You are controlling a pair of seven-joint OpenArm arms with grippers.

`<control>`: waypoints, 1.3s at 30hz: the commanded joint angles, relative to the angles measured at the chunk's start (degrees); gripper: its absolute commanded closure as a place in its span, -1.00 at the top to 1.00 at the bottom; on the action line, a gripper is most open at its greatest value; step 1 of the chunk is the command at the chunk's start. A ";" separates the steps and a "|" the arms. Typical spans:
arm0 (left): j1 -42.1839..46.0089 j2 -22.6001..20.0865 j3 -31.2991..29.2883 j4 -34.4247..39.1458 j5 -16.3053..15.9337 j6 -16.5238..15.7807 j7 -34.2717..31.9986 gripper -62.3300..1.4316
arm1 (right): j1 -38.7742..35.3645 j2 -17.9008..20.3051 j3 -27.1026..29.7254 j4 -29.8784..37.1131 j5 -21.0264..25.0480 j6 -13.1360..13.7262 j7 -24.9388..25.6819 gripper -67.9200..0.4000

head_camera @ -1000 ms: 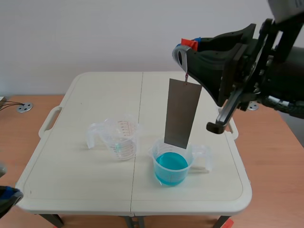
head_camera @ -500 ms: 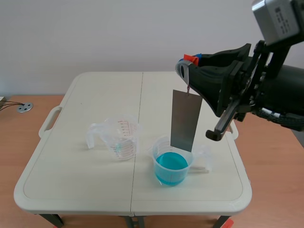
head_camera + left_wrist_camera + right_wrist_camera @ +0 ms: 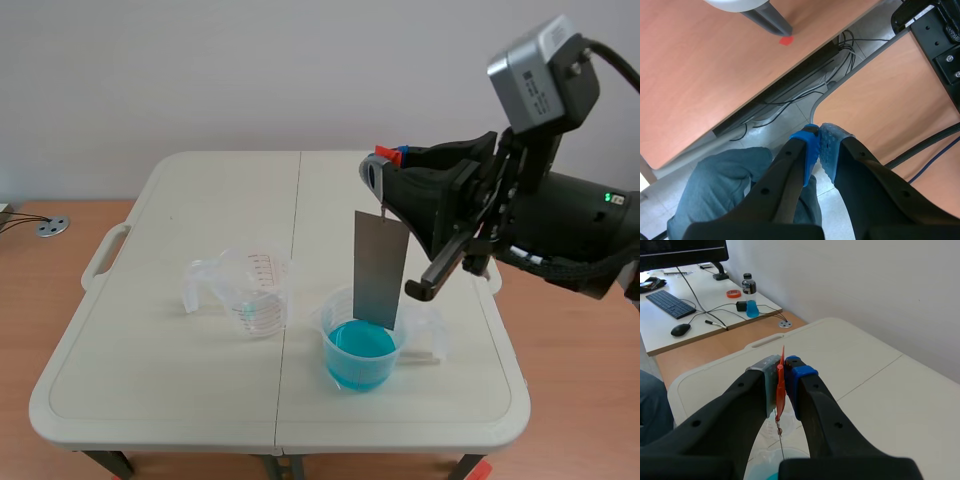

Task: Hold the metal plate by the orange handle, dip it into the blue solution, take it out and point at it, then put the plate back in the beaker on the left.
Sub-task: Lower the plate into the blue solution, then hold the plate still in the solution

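Scene view has the right tool [image 3: 389, 158] raised above the tabletop [image 3: 170, 385], its fingers pinching the orange handle [image 3: 381, 152]. The metal plate [image 3: 379, 268] hangs upright beneath it on a short link. The plate's lower edge sits inside the rim of the beaker of blue solution [image 3: 358, 368]. Whether the metal has reached the liquid cannot be told from this angle.

The right wrist view confirms the grip, with the thin orange tab clamped flat between the two pads. The left tool [image 3: 818, 146] is off the tabletop, over the floor and some cables, with its pads pressed together on nothing.

As I judge it, the grasp by the handle is done and the dip is just beginning or about to begin. Left to do are wetting the plate properly, lifting it clear and pointing at it. After that the plate goes back into the empty clear beaker [image 3: 257, 293] standing to the left, apart from the blue one.

That empty beaker carries red graduation marks, too small to read. No brand or other lettering is legible.
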 commanded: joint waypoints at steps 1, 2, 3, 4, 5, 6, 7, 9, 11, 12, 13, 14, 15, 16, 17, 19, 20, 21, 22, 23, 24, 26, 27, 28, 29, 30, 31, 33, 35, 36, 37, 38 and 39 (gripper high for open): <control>-0.02 0.24 0.31 0.81 -0.35 -0.07 -0.42 -0.90 | 1.99 -0.24 -0.79 -0.79 1.03 0.02 1.55 -0.95; -0.04 0.33 0.31 0.81 -0.35 -0.07 -0.39 -0.90 | 2.47 -0.59 -1.18 -1.62 1.03 0.02 1.51 -0.95; -0.02 0.33 0.33 0.81 -0.37 -0.09 -0.39 -0.90 | 2.82 -0.98 -1.42 -2.47 1.03 0.02 1.51 -0.95; -0.02 0.33 0.37 0.81 -0.37 -0.09 -0.39 -0.90 | 3.13 -1.33 -1.62 -3.30 1.03 0.02 1.51 -0.95; -0.02 0.33 0.37 0.81 -0.37 -0.09 -0.39 -0.90 | 3.26 -1.79 -1.62 -4.11 1.01 0.04 1.49 -0.95; -0.02 0.33 0.37 0.81 -0.37 -0.09 -0.39 -0.90 | 3.39 -2.19 -1.62 -4.81 1.01 0.04 1.51 -0.95; -0.02 0.33 0.37 0.81 -0.37 -0.09 -0.42 -0.90 | 3.39 -2.60 -1.62 -5.42 1.01 0.04 1.51 -0.95; -0.04 0.33 0.37 0.81 -0.37 -0.09 -0.44 -0.90 | 3.39 -3.32 -1.62 -6.54 0.61 0.24 1.49 -0.95; -0.26 0.31 0.37 0.81 -0.37 -0.07 -0.44 -0.90 | 3.39 -3.85 -1.62 -7.67 0.59 0.35 1.51 -0.95; -0.33 0.31 0.37 0.81 -0.37 -0.09 -0.42 -0.90 | 3.39 -4.11 -1.62 -8.22 0.59 0.44 1.53 -0.95; -0.35 0.28 0.37 0.81 -0.37 -0.09 -0.42 -0.90 | 3.39 -4.42 -1.62 -8.83 0.57 0.44 1.53 -0.95; -0.35 0.28 0.37 0.81 -0.37 -0.09 -0.42 -0.90 | 3.39 -4.66 -1.62 -9.46 0.57 0.44 1.51 -0.95; -0.33 0.31 0.37 0.81 -0.37 -0.09 -0.42 -0.90 | 3.39 -4.83 -1.62 -10.10 0.55 0.46 1.53 -0.95; -0.33 0.31 0.37 0.81 -0.37 -0.09 -0.42 -0.90 | 3.39 -5.03 -1.64 -10.67 0.52 0.46 1.55 -0.95; -0.35 0.31 0.37 0.81 -0.37 -0.09 -0.42 -0.90 | 3.39 -5.22 -1.64 -11.19 0.35 0.46 1.51 -0.95; -0.33 0.33 0.37 0.81 -0.37 -0.09 -0.42 -0.90 | 3.37 -5.57 -1.66 -12.39 -0.24 0.52 1.53 -0.95; -0.33 0.31 0.37 0.81 -0.42 -0.09 -0.44 -0.90 | 3.39 -5.70 -1.66 -12.92 -0.61 0.94 1.64 -0.95; -0.33 0.31 0.37 0.81 -0.44 -0.09 -0.44 -0.90 | 3.39 -5.73 -1.68 -13.35 -0.85 1.57 1.73 -0.95; -0.33 0.31 0.37 0.81 -0.85 -0.09 -0.44 -0.90 | 3.39 -5.73 -1.84 -13.62 -0.87 1.99 1.70 -0.95; -0.35 0.31 0.37 0.81 -0.87 -0.09 -0.48 -0.90 | 3.39 -5.70 -2.03 -13.79 -0.96 1.97 1.70 -0.95; -0.35 0.31 0.37 0.81 -0.87 -0.11 -0.85 -0.90 | 3.39 -5.70 -2.03 -13.99 -1.14 1.97 1.70 -0.95; -0.35 0.31 0.37 0.81 -1.16 -0.35 -1.42 -0.90 | 3.37 -5.70 -2.03 -14.16 -1.16 1.97 1.68 -0.95; -0.35 0.31 0.37 0.81 -1.20 -0.44 -1.49 -0.90 | 3.37 -5.70 -2.03 -14.19 -1.40 1.97 1.68 -0.95; -0.35 0.31 0.37 0.81 -1.20 -0.48 -1.44 -0.90 | 3.37 -5.70 -2.03 -14.19 -1.79 1.97 1.68 -0.95; -0.35 0.31 0.37 0.81 -1.18 -0.48 -1.44 -0.90 | 3.37 -5.68 -2.03 -14.19 -2.05 1.97 1.68 -0.95; -0.35 0.28 0.37 0.81 -1.18 -0.48 -1.46 -0.90 | 3.37 -5.68 -2.03 -14.19 -2.25 1.97 1.68 -0.95; -0.35 0.28 0.37 0.81 -1.18 -0.48 -1.46 -0.90 | 3.37 -5.68 -2.03 -14.19 -2.43 1.97 1.68 -0.95; -0.35 0.28 0.37 0.81 -1.18 -0.48 -1.44 -0.90 | 3.37 -5.68 -2.03 -14.19 -2.43 1.97 1.66 -0.95; -0.35 0.28 0.37 0.81 -1.18 -0.48 -1.44 -0.90 | 3.37 -5.68 -2.03 -14.19 -2.43 1.97 1.66 -0.95; -0.35 0.28 0.37 0.81 -1.18 -0.48 -1.42 -0.90 | 3.37 -5.68 -2.03 -14.19 -2.43 1.97 1.60 -0.95; -0.35 0.28 0.37 0.81 -1.18 -0.48 -1.42 -0.90 | 3.37 -5.68 -2.03 -14.19 -2.43 1.97 1.49 -0.95; -0.35 0.28 0.37 0.81 -1.18 -0.48 -1.44 -0.90 | 3.37 -5.68 -2.03 -14.19 -2.40 1.97 1.49 -0.95; -0.35 0.28 0.37 0.81 -1.18 -0.48 -1.46 -0.90 | 3.37 -5.68 -2.03 -14.19 -2.40 1.97 1.49 -0.95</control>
